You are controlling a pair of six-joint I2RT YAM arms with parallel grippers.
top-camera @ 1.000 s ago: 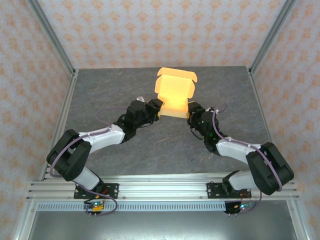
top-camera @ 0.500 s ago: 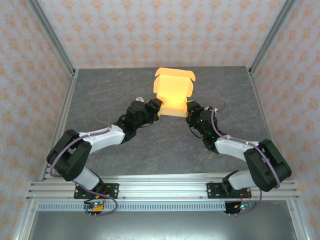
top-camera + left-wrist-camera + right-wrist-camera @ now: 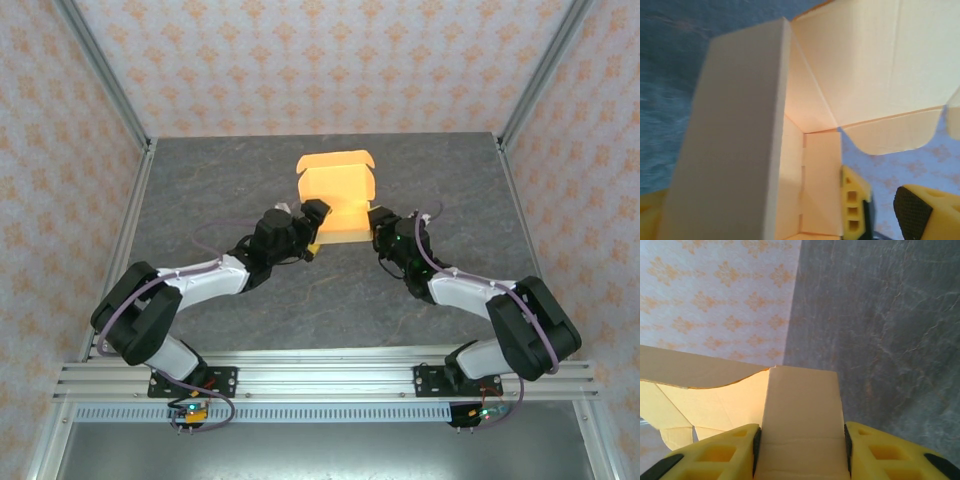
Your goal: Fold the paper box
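The paper box (image 3: 338, 192) is a tan cardboard mailer held above the grey table (image 3: 220, 180), its lid flap upright behind the tray. My left gripper (image 3: 316, 222) is at the box's left side and my right gripper (image 3: 377, 220) at its right side. In the left wrist view the paper box (image 3: 860, 65) shows its inside, with a side wall (image 3: 735, 140) running between my left gripper's (image 3: 755, 212) fingers, one yellow finger (image 3: 855, 205) pressed to an inner panel. In the right wrist view my right gripper (image 3: 802, 442) is shut on a narrow box wall (image 3: 801, 405).
Patterned enclosure walls (image 3: 330, 60) and metal frame posts (image 3: 105, 75) surround the table. The aluminium rail (image 3: 330, 375) with both arm bases runs along the near edge. A second yellow finger with a black pad (image 3: 920, 210) shows beyond the box.
The box has shifted left and slightly nearer, carried by the right gripper, and its lid flap has tipped lower. Both arms moved only slightly.
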